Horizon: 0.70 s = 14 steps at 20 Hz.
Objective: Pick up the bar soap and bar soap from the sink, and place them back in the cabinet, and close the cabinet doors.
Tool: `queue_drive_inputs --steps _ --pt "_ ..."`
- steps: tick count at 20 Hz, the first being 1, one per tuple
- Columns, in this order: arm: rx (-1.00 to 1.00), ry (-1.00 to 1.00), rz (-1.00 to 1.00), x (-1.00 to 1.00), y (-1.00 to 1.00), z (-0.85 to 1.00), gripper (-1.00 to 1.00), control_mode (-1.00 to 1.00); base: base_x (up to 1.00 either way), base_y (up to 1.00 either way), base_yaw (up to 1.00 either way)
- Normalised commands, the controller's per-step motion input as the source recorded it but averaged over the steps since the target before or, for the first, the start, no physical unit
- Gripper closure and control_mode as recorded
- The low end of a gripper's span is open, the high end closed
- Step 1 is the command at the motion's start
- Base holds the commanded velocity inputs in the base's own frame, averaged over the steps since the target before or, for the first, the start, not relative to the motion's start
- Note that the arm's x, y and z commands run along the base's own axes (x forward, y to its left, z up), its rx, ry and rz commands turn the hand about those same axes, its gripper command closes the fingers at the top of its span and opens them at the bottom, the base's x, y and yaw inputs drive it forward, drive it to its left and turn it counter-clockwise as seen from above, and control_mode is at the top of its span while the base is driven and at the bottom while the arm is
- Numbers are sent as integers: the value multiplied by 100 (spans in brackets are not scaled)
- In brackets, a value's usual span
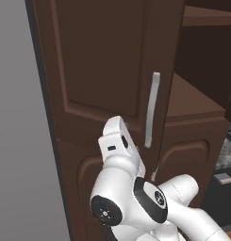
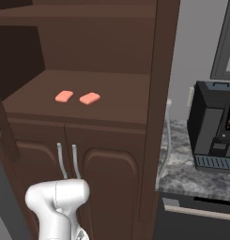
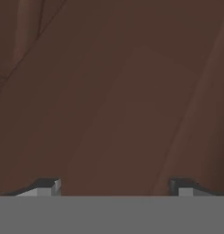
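While parked right up against the left cabinet door (image 1: 103, 61), jaws (image 3: 113, 187) spread apart and holding nothing, tips near the dark brown panel. Both soaps already on the open cabinet (image 2: 88, 47) shelf: flat bar soap (image 2: 64, 96) on the left, second bar soap (image 2: 89, 98) just beside it on the right, not touching. Long silver handle (image 1: 152, 109) on the door's right edge. Speckled counter (image 2: 191, 173) off to the right, black coffee machine (image 2: 214, 126) on it.

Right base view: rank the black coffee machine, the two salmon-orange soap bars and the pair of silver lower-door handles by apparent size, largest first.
1. Black coffee machine, though it sits farther from the camera.
2. Silver lower-door handles.
3. Two salmon-orange soap bars: they look alike, so no ranking between them.
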Motion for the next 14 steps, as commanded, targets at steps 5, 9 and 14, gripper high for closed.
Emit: queue_drive_inputs --steps 5,9,14 --pt "1 -3 -3 61 -37 0 -100 -100 0 0 0" --pt "3 -1 0 73 -31 0 -100 -100 0 0 0" --pt "3 0 0 68 -33 0 -100 -100 0 0 0"
